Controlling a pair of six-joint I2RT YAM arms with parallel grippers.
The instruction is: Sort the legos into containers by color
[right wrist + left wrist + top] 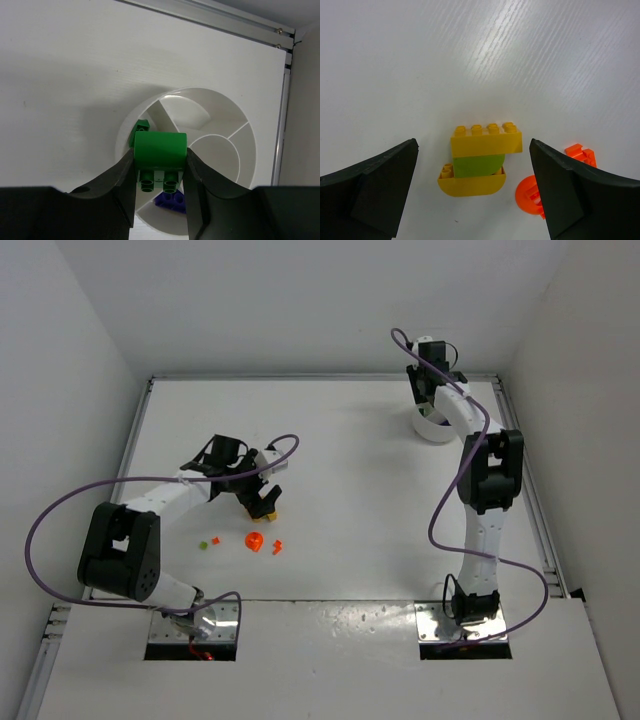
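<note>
green brick (160,151): clamped in right gripper (160,160), over the left section of the white dish (200,93)
dish contents: small green piece (141,125) in left section; dark blue brick (170,200) in near section, part hidden
yellow-green stack (480,157): on table between wide-open fingers of left gripper (474,150), untouched
orange pieces: round one (529,195) and small brick (581,154), just in front of stack
left arm: reaching toward table centre, gripper pointing down
right arm: stretched to far right back, above dish

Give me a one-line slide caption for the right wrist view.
Right tool holds a green lego over the divided white dish; a small green piece and a blue brick lie inside.
</note>
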